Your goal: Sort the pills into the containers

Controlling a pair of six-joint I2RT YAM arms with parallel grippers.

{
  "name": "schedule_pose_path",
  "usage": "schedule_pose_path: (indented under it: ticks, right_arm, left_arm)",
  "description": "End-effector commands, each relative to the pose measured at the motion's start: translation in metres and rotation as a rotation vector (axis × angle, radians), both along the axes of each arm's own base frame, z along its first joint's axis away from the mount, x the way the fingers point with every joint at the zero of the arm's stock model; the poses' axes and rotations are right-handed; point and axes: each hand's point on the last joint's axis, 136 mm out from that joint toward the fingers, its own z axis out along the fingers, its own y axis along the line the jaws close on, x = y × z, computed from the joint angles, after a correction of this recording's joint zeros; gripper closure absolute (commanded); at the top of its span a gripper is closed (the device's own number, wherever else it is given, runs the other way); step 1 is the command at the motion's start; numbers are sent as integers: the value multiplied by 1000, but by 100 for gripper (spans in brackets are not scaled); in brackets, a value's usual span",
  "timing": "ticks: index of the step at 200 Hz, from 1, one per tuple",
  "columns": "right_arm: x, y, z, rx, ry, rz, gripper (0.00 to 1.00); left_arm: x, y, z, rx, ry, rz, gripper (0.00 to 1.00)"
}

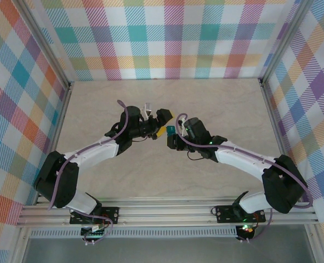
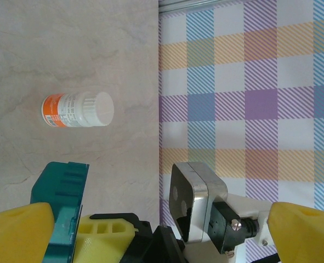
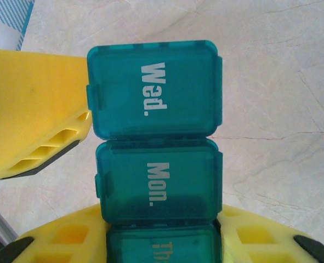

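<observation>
Reaching inward from both sides, meeting at centre of top view. Pinching pill box in right gripper, jaws narrow; spreading left gripper wide just beside it. Showing Wed., Mon. lids shut, contents untellable.

Bright, even light, soft faint shadows, slight blur up close.
</observation>
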Motion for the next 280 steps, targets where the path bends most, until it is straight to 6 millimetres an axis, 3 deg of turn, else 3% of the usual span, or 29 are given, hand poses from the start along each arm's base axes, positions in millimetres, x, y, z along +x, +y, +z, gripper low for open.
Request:
schedule_pose_path:
  ticks: [1, 75, 139, 176, 229, 280]
  right_arm:
    - [-1, 8, 4, 38, -8, 28, 63]
    - [-2, 6, 2, 32, -7, 21, 63]
    - [-4, 1, -6, 18, 1, 13, 64]
    - [-13, -11, -17, -27, 9, 16, 64]
    - [-27, -34, -42, -223, 27, 90, 61]
    - [-27, -31, -70, -397, 51, 236, 60]
  left_arm:
    - [-1, -14, 27, -50, -61, -29, 0]
    - [-10, -27, 32, -58, -67, -54, 0]
    - [-16, -39, 50, -82, -83, -67, 0]
    - [-2, -18, 44, 17, -114, 7, 0]
    - [24, 34, 19, 194, -128, 99, 0]
    - [33, 71, -12, 340, -116, 148, 0]
